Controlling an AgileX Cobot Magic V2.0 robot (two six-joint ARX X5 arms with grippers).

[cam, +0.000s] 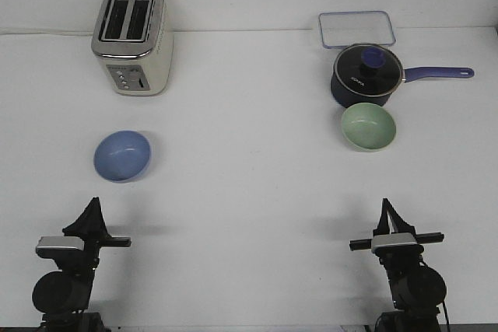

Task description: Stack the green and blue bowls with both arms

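Lying ahead of left tool (93, 206): blue bowl (122, 155), apart.

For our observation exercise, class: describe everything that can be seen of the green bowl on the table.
The green bowl is small, round and plain, pale sage green with a matte finish. It stands upright and empty on the white table, on the robot's right side. It sits just in front of the dark saucepan; whether the two touch cannot be told. No end effector touches it.
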